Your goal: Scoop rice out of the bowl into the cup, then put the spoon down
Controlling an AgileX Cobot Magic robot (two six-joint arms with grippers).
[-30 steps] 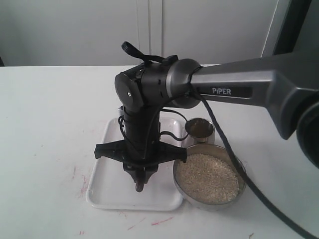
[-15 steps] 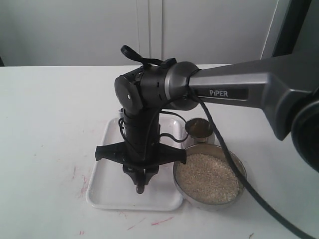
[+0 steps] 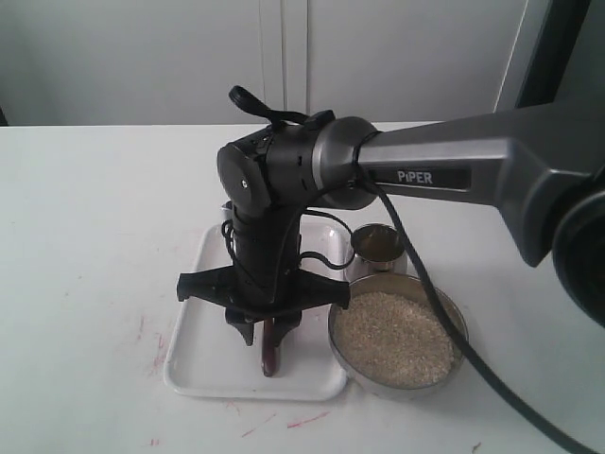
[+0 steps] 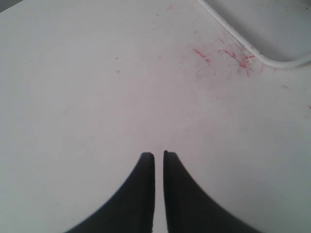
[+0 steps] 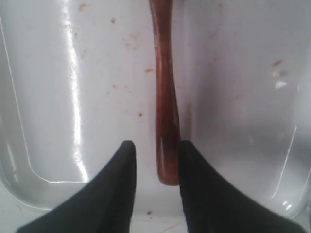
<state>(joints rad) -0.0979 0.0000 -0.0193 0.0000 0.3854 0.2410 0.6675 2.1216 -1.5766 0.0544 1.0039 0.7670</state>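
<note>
The dark wooden spoon (image 3: 270, 355) lies on the white tray (image 3: 203, 340); its slim handle (image 5: 165, 121) runs lengthwise between the fingers of my right gripper (image 5: 155, 145). That gripper (image 3: 268, 331) is open and points down at the tray, with the handle beside one finger and a gap at the other. The wide steel bowl (image 3: 397, 390) holds the rice (image 3: 392, 336) just right of the tray. Behind the bowl stands the small steel cup (image 3: 378, 248). My left gripper (image 4: 159, 155) is slightly open over bare table with nothing in it.
The right arm (image 3: 454, 175) reaches across from the right, above the cup and bowl. Red marks (image 4: 228, 56) stain the white table near a corner of the tray (image 4: 262, 60). The spoon's oval end is hidden by the wrist.
My right gripper's fingers have parted and let go of the spoon handle, which now lies on the tray between them. The left gripper shows no earlier frame.
</note>
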